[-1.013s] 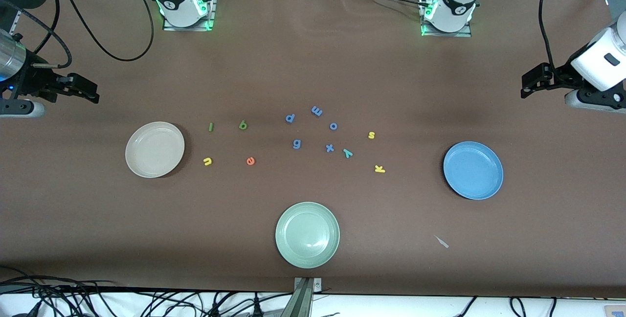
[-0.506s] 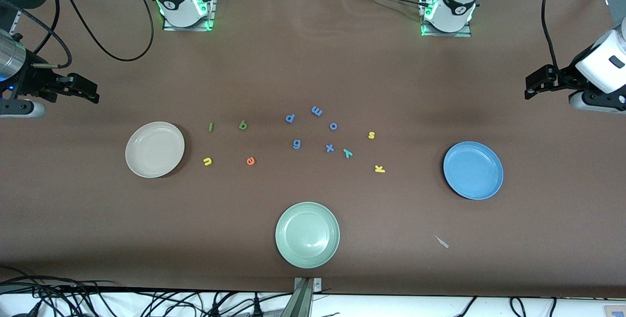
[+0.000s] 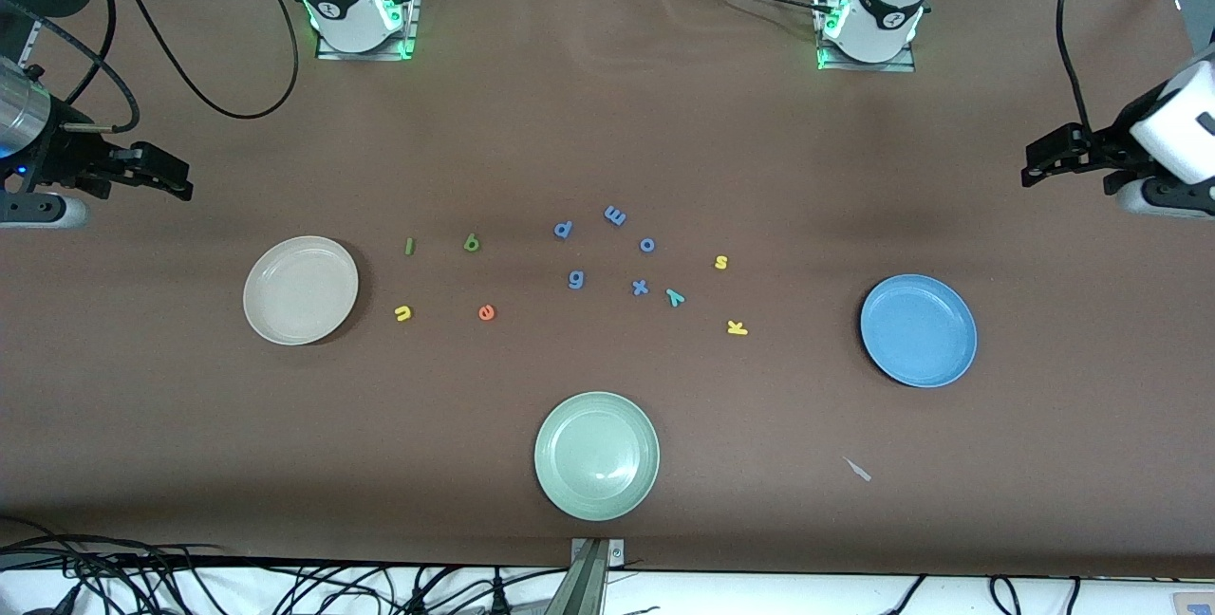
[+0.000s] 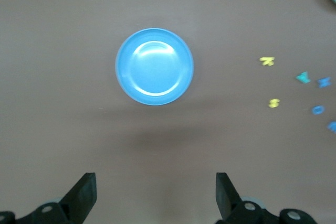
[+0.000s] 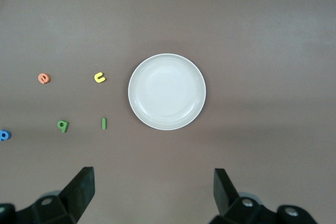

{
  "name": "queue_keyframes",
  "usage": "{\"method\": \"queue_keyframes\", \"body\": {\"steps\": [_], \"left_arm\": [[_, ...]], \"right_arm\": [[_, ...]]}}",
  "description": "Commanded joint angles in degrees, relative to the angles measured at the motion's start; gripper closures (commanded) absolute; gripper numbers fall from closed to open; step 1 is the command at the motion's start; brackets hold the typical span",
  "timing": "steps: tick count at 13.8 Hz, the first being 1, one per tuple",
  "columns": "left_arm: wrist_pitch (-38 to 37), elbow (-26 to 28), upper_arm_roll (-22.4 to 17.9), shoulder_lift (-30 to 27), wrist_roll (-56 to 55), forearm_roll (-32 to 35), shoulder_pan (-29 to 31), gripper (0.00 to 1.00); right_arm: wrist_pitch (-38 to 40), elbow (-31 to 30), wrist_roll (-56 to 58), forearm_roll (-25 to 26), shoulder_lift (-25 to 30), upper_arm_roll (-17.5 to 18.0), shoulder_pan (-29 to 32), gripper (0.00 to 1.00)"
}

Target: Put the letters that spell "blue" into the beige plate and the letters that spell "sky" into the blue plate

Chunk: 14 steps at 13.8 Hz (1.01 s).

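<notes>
Drifting outward, our left gripper [image 3: 1037, 159] | right gripper [image 3: 176, 180] parked | both wide open, empty | letters untouched, nothing plated yet

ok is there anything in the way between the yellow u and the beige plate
Nothing visible. The yellow u lies on bare table beside the beige plate, with open cloth between them. The green l sits farther from the front camera, off that line. The plate holds nothing.
</notes>
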<state>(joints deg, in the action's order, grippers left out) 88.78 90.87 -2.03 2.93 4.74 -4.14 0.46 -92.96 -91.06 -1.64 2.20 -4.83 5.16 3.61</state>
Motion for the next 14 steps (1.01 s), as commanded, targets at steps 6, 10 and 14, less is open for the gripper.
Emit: {"method": "queue_keyframes", "body": {"steps": [6,10,14], "left_arm": [[-0.71,-2.01,0.36,1.03,0.45,0.53,1.39,0.00],[-1.59,-2.18,0.53,2.53,0.71,0.63,1.56,0.00],[-0.89,-2.62,0.88,5.23,0.97,2.37,1.30,0.00]], "right_arm": [[0.76,0.09,0.85,0.18,-1.32,1.78,-2.90,0.00],[0.24,-0.35,-0.29,-0.43,-6.14,2.04,-7.73,0.00],[-8.62,-4.28,-6.69,-0.79,-10.02,2.04,-11.51,0.00]]}}
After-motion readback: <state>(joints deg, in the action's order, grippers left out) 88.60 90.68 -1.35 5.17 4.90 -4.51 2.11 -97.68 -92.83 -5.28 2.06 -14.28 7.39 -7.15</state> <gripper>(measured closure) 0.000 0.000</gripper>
